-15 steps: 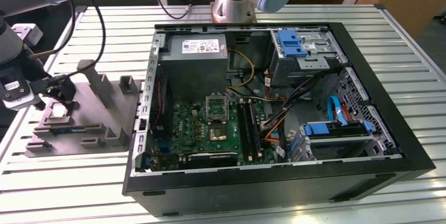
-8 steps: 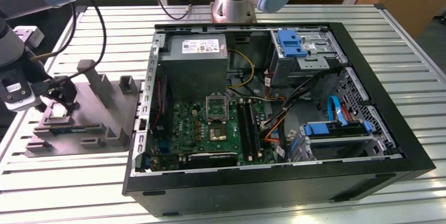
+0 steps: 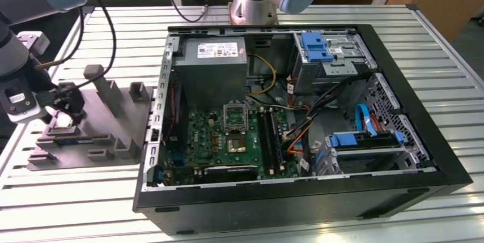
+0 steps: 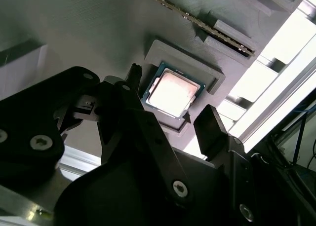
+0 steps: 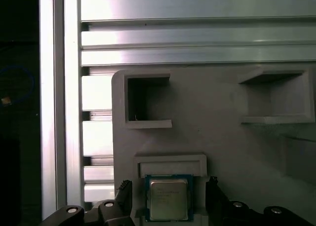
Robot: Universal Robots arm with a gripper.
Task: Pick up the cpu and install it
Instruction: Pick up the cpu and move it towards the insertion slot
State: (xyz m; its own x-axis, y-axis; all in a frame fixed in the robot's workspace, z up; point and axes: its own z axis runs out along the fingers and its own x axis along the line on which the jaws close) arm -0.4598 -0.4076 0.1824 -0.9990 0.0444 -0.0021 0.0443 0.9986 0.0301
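Currently cpu lies flat in its tray pocket. Both wrist views: gripper jaws apart, one finger each side of cpu, holding nothing. Exterior view puts tray at its left, just beside the case. Bare table slats border tray edge.
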